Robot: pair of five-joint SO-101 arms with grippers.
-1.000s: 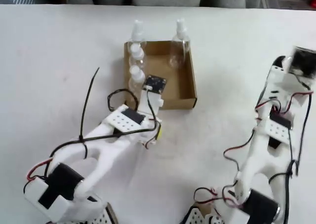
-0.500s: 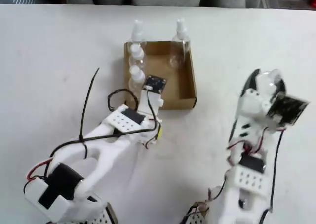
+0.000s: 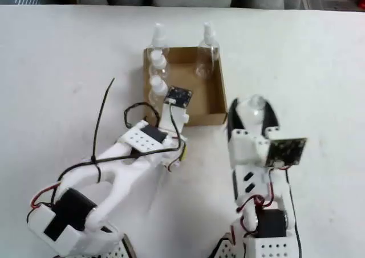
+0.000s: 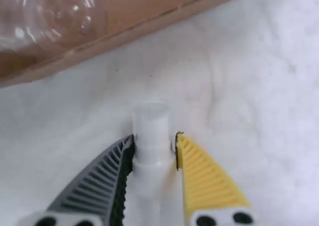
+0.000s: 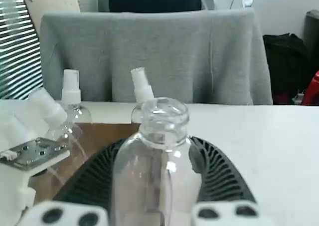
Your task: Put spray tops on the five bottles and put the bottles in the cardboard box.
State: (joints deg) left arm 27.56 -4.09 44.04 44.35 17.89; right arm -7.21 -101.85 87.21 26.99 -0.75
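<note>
Left claw [image 4: 152, 142]: clenched on one white spray top [image 4: 149, 136], the grey and yellow fingers pressing its sides, tips pointed down at the table [image 3: 285, 53] just outside the near wall of the cardboard box [image 3: 219, 93]. Right claw [image 3: 254, 113]: clamped around one uncapped bottle [image 5: 159, 151], which is upright with its neck open, held just beside the box's near right corner. Count of bottles: five in all. Four capped bottles [image 3: 158, 61] stand inside the box, three in a row along its left wall and one at its far right corner. Count of loose spray tops: one. The left arm [image 3: 114, 172] runs diagonally from the near left base up to the box. The right arm [image 3: 254, 172] reaches straight ahead from its base, its wrist held level.
</note>
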